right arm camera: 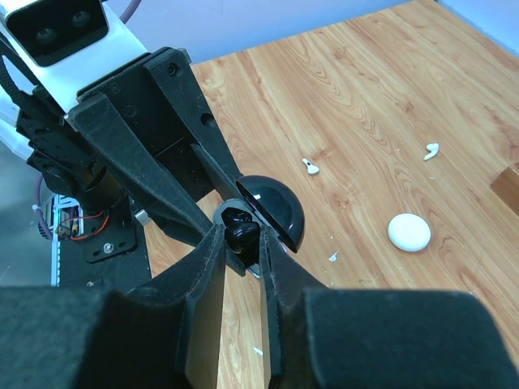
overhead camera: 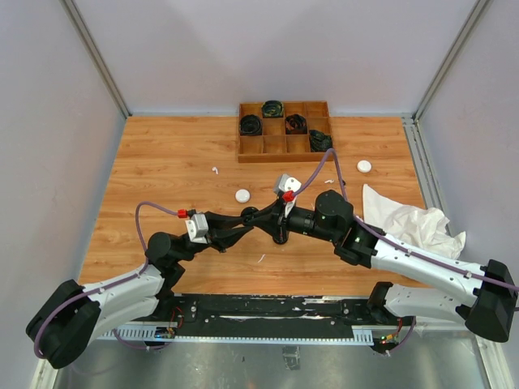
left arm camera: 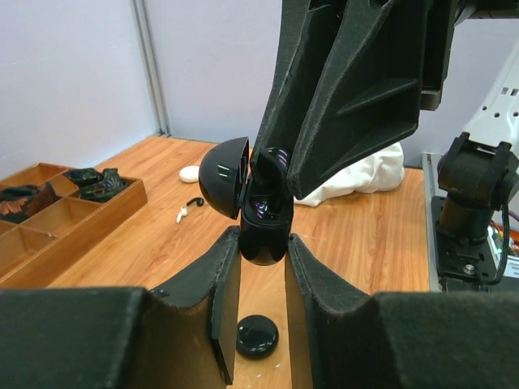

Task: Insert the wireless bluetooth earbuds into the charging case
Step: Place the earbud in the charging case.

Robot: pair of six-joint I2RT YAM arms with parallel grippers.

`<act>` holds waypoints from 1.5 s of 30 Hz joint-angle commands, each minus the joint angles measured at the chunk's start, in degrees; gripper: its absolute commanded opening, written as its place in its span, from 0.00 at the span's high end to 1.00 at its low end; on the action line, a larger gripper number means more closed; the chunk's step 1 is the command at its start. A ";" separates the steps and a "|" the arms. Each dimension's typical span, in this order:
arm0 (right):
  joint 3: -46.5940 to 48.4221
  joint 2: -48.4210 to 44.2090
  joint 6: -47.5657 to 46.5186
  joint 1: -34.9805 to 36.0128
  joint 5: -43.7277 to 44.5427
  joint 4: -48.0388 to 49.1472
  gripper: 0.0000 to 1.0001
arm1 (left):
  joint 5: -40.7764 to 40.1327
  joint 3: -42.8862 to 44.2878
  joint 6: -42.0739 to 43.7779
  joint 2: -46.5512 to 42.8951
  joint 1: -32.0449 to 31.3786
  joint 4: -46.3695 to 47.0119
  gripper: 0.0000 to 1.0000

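My left gripper (left arm camera: 263, 243) is shut on the base of a black charging case (left arm camera: 264, 231) and holds it above the table with its lid (left arm camera: 225, 177) swung open. My right gripper (right arm camera: 241, 245) is shut on a black earbud (right arm camera: 244, 232) and holds it at the case's open mouth, against the pocket. Another black earbud (right arm camera: 233, 215) sits in the case. In the top view both grippers meet mid-table (overhead camera: 266, 219). White earbuds (right arm camera: 311, 166) (right arm camera: 431, 151) lie loose on the wood.
A closed black case (left arm camera: 257, 335) lies on the table under the right gripper. White round cases (overhead camera: 242, 195) (overhead camera: 364, 166) lie on the table. A wooden divided tray (overhead camera: 284, 146) with coiled cables stands at the back. A crumpled white cloth (overhead camera: 409, 220) lies at the right.
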 commanded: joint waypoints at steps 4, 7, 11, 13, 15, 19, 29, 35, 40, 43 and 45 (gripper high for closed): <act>-0.22 0.73 -0.81 1.55 1.92 -1.18 0.87 | -2.08 0.17 -0.54 -0.92 0.27 3.81 1.00; 0.07 0.94 -0.98 1.74 2.61 -1.70 0.82 | -2.18 0.08 -0.34 -1.03 0.27 3.75 1.00; 0.70 0.59 -0.73 1.75 1.11 -2.31 0.70 | -2.44 0.17 -0.10 -0.75 0.27 3.44 1.00; 1.30 0.04 -1.15 1.75 -0.08 -3.16 0.64 | -2.36 0.17 -0.11 -0.64 0.23 3.27 1.00; 2.49 -0.30 -2.05 1.75 -1.61 -5.14 0.58 | -2.23 0.17 -0.07 -0.56 0.27 3.05 1.00; 4.41 -0.77 -6.39 1.55 -4.33 -11.36 0.50 | -1.26 0.23 0.25 -0.55 0.27 2.46 1.00; 8.98 -2.74 -0.91 0.87 -0.05 -17.41 0.53 | -1.99 1.13 3.29 -2.65 0.27 -2.74 1.00; 11.79 -1.54 3.80 0.87 -0.46 -21.68 0.53 | -1.75 1.34 3.44 -2.64 0.27 -3.25 1.00; 12.32 -1.07 2.70 0.78 0.41 -20.98 0.52 | 0.11 2.04 2.70 -2.01 0.27 -3.19 1.00; 13.76 0.91 1.93 0.38 -1.60 -21.45 0.52 | 1.31 2.27 2.05 -1.97 0.27 -2.92 1.00; 14.47 1.84 1.91 0.01 -2.79 -21.76 0.52 | 2.14 2.41 1.56 -1.91 0.27 -2.81 1.00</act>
